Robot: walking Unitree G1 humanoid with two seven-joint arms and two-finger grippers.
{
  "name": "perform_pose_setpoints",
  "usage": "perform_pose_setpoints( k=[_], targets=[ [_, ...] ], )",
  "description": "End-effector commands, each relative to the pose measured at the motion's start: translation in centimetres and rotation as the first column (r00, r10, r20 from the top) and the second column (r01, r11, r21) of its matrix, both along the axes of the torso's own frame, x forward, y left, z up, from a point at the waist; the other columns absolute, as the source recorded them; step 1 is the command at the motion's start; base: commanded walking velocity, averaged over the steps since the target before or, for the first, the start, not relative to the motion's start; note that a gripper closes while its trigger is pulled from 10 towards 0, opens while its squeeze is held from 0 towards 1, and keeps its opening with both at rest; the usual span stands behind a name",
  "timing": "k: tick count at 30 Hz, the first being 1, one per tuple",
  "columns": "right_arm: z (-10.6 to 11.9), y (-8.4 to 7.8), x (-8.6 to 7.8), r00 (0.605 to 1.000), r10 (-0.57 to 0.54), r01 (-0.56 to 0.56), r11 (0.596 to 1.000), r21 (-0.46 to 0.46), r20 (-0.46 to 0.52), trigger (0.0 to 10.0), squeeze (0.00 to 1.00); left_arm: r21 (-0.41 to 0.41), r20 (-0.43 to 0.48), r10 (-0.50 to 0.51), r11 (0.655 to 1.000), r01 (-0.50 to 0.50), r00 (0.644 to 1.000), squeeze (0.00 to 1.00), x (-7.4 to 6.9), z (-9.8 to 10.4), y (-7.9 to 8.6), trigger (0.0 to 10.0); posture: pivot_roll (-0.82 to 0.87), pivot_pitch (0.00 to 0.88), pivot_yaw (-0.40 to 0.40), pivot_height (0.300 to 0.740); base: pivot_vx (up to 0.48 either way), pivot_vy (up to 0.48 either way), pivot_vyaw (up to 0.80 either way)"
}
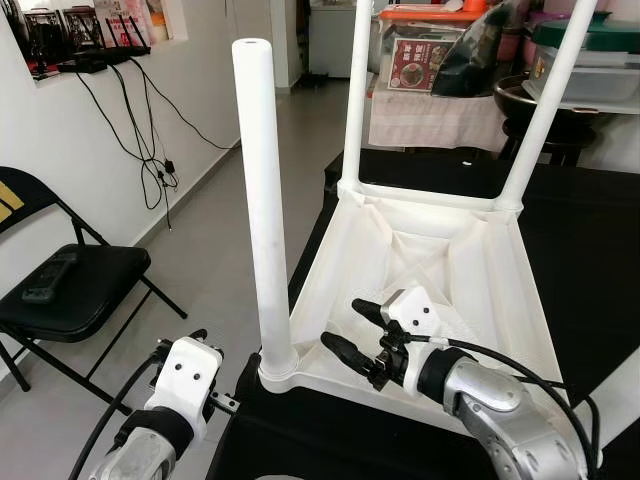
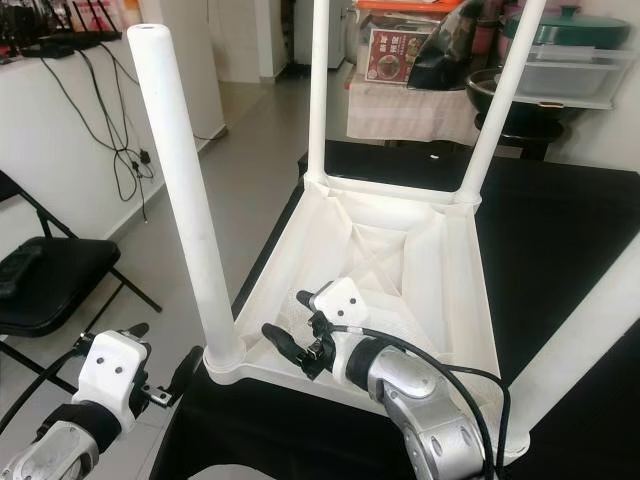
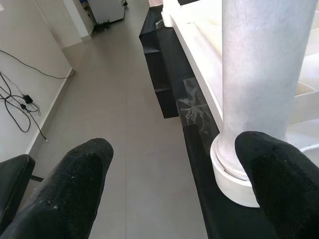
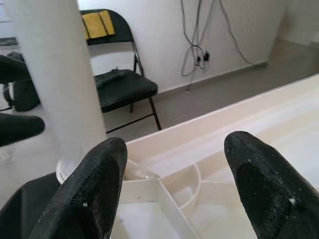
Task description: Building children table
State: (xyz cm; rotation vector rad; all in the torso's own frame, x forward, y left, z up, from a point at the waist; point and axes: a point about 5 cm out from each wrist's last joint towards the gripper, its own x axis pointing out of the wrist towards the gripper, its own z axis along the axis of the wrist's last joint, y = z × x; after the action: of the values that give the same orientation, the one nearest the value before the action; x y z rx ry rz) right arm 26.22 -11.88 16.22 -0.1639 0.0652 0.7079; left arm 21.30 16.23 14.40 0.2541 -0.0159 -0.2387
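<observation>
Eye views. The tabletop [image 1: 430,290] lies upside down on a black counter [image 1: 590,270], ribbed underside up. The near-left leg [image 1: 262,200] stands in its corner socket, long axis vertical. Two far legs rise from the far corners and are cut off by the upper frame edge. A fourth leg [image 2: 580,330] slants by the near-right corner; whether it is seated cannot be told. The left end effector [image 2: 165,375] hovers off the counter's edge, beside the socket, with the leg base just to its right; its fingers are spread and hold nothing. The right end effector [image 1: 350,330] hangs over the tabletop's near rim, fingers spread and empty, pointing left at the same leg base. The two stand about equally near the leg, one on either side; the left looks marginally closer, and the next grasp is judged to turn on that.

Left wrist view. The leg base and its collar sit directly ahead, against one fingertip [image 3: 279,164]; the other fingertip lies well apart over the floor [image 3: 124,124]. The gap is wide.

Right wrist view. The leg stands ahead, beyond one fingertip [image 4: 94,179], blurred by closeness. The tabletop's ribs lie below the open gap. A folding chair [image 4: 119,82] stands beyond. The socket joint itself is hidden behind the finger.
</observation>
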Motion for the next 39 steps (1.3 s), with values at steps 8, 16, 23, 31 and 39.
perform_pose_setpoints(
  k=[8,16,23,31,39],
  targets=[
    [-0.9,0.5,-0.1,0.999,-0.034,0.034,0.999,0.010,-0.003,10.0,0.00,0.021,-0.021,0.015,1.000,-0.015,1.000,0.00,0.1,-0.4,0.0,10.0,-0.01,0.050,-0.035,0.740,-0.248,0.000,0.00],
    [-0.9,0.6,-0.1,0.999,-0.040,0.040,0.999,0.015,-0.003,10.0,0.00,0.023,-0.021,0.020,1.000,-0.019,1.000,0.00,0.1,-0.4,0.1,10.0,-0.01,0.049,-0.035,0.740,-0.267,0.000,0.00],
    [-1.1,0.6,0.2,0.997,-0.080,0.080,0.997,0.013,0.004,10.0,0.00,0.016,-0.020,0.024,1.000,-0.024,1.000,0.00,0.2,-0.4,0.2,10.0,-0.01,0.049,-0.031,0.740,-0.266,0.000,0.00],
    [-1.7,0.7,0.6,0.990,-0.136,0.136,0.991,-0.001,-0.018,10.0,0.00,-0.067,-0.028,0.094,0.993,-0.096,0.995,0.00,0.5,-0.4,0.8,10.0,-0.01,0.047,-0.034,0.740,-0.067,0.000,-0.60],
    [-1.3,1.0,1.2,0.988,-0.152,0.152,0.988,0.002,0.022,10.0,0.00,-0.152,-0.024,0.206,0.966,-0.207,0.978,0.00,0.4,-0.6,2.0,10.0,-0.01,0.041,-0.043,0.740,0.000,0.000,-0.60]
  ],
)
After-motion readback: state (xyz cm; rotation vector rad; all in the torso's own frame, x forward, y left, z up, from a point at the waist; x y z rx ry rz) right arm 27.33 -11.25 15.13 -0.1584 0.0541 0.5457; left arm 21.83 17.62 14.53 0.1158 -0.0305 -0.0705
